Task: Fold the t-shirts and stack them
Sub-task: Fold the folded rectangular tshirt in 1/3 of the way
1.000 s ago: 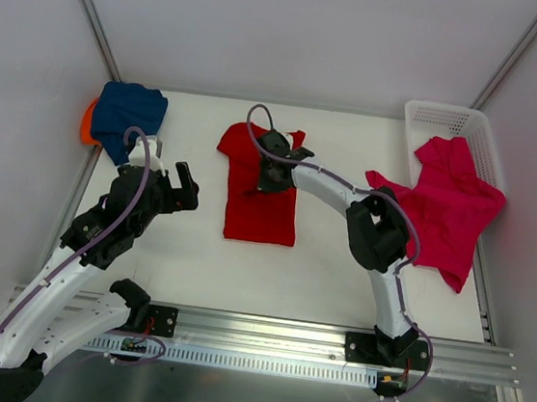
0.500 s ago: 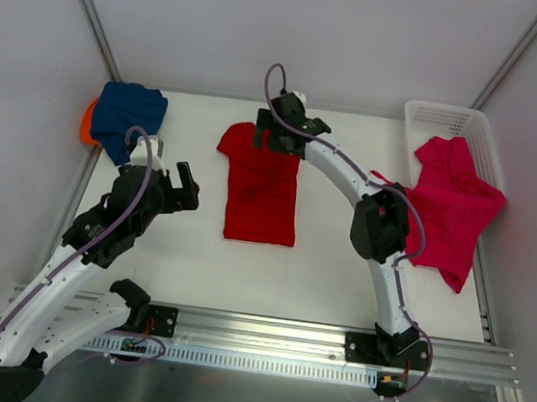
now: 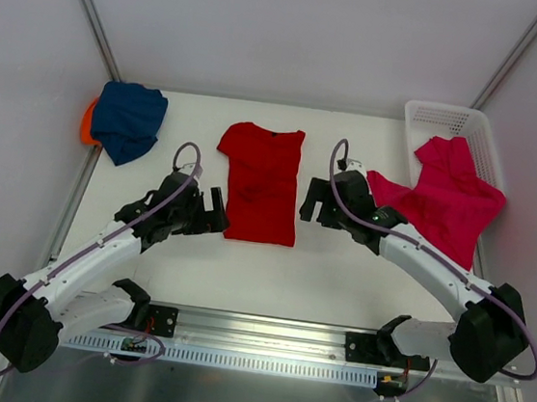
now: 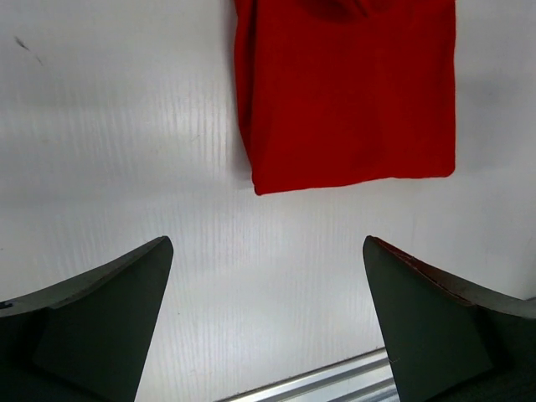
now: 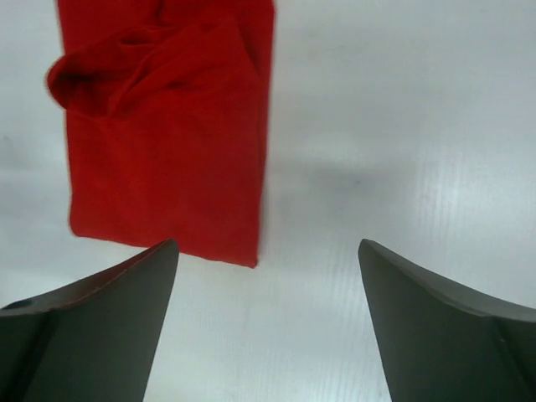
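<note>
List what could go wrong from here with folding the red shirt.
1. The red shirt lies flat with one bunched ridge. The open left gripper and right gripper may pinch only one layer, so the fold could come out crooked.
2. The pink shirt hangs half out of the basket, close to the right arm, which might snag and drag it.

The red t-shirt (image 3: 263, 183) is lying flat, one sleeve sticking out, well left of the white basket (image 3: 424, 110). The magenta t-shirt (image 3: 448, 204) is draping over the basket's front. The navy t-shirt (image 3: 128, 120) is sitting bundled atop the orange t-shirt (image 3: 86, 124), farthest from the basket.
</note>
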You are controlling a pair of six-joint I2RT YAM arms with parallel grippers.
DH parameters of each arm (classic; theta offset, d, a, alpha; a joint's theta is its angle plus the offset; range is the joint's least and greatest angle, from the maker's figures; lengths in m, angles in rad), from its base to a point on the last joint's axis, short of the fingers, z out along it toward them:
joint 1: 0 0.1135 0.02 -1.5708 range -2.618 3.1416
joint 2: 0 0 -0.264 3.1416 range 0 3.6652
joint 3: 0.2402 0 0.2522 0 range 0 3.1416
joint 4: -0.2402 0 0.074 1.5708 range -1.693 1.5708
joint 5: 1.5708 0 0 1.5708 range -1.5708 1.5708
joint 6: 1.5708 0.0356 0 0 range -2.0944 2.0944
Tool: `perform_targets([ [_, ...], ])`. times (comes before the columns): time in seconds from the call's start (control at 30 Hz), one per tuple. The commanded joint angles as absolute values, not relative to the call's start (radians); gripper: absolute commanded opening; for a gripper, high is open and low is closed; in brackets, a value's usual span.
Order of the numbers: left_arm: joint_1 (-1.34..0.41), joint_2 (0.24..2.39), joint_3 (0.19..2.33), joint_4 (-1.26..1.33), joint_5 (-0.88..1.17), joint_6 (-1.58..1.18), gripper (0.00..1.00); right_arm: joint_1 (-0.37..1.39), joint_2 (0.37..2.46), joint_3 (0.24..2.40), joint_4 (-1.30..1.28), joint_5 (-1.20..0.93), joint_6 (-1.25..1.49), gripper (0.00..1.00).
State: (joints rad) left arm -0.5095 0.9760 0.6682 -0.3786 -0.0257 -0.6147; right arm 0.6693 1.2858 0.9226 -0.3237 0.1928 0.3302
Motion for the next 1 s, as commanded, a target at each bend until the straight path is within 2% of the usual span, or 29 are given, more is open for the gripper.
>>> perform_targets([
  [0.0,-0.511,0.890,0.687,-0.298,0.032,-0.657,0.99,0.702,1.354,0.960,-0.187,0.092,0.368,0.90],
  [0.07,-0.511,0.818,0.695,-0.307,0.022,-0.632,0.99,0.722,1.441,1.027,-0.202,0.046,0.368,0.83],
  [0.1,-0.509,0.796,0.712,-0.319,0.008,-0.621,0.99,0.729,1.547,1.117,-0.218,0.029,0.370,0.69],
  [0.13,-0.511,0.776,0.724,-0.354,0.006,-0.594,0.99,0.736,1.602,1.165,-0.251,-0.010,0.377,0.52],
  [0.2,-0.509,0.741,0.773,-0.403,-0.041,-0.552,0.99,0.767,1.748,1.295,-0.284,-0.046,0.390,0.01],
  [0.4,-0.509,0.712,0.868,-0.604,-0.170,-0.410,0.99,0.838,1.966,1.509,-0.313,-0.057,0.417,0.00],
  [0.67,-0.509,0.606,0.790,-0.612,-0.265,-0.397,0.99,0.847,2.077,1.592,-0.319,-0.023,0.430,0.00],
  [0.97,-0.509,0.568,0.773,-0.612,-0.261,-0.403,0.99,0.831,2.170,1.706,-0.336,0.030,0.411,0.00],
])
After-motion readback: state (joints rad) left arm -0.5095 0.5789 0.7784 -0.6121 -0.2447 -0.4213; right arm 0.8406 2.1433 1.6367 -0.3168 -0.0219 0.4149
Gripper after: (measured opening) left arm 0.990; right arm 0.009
